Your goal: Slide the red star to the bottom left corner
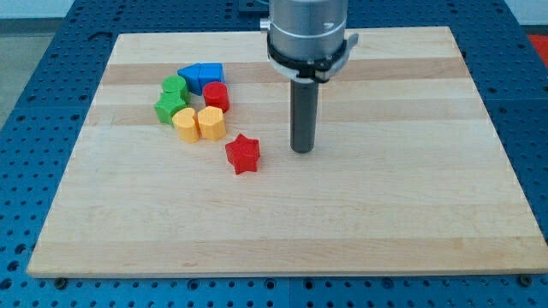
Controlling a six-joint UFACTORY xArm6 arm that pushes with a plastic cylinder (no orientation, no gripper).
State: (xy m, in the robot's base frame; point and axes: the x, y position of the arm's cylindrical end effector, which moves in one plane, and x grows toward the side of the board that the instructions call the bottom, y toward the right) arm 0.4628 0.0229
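Observation:
The red star [242, 154] lies on the wooden board [282, 231] a little left of the middle. My tip [302, 151] rests on the board to the star's right, with a gap of about one block width between them. The rod hangs from the grey arm head at the view's top centre. The board's bottom left corner [38, 267] is far down and left of the star.
A cluster sits up and left of the star: two blue blocks [201, 76], a red cylinder [216, 96], two green blocks [174, 86] [169, 108], a yellow block [185, 124] and a yellow hexagon block [211, 123].

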